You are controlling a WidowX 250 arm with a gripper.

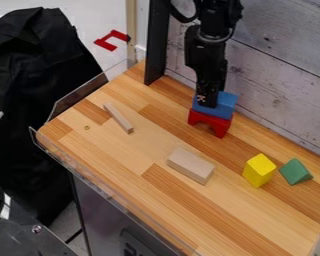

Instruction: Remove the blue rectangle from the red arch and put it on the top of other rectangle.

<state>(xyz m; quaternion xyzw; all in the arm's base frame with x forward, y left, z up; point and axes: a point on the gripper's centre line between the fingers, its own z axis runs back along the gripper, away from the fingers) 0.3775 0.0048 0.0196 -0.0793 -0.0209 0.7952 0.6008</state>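
Blue rectangle (pixel 224 106): sat on top of red arch (pixel 211 119), near the wall (pixel 277 95), not yet removed. Judged approx. at grasp stage, w/ black gripper (pixel 206 103) right down at the picture-left part; couldn't tell whether clenched on it or released. Left to do: lift off arch, carry over, set down on other rectangle, prob. the plain wood block (pixel 191 165), lying well apart on the table (pixel 149 145). Lay approx. level, w/ long axis apparently along the arch's span, i.e. from upper left to lower right in view; partly hidden behind gripper, so est. only. Compared w/ wood block's long axis, ran approx. the same way, so prob. needed min. turning.
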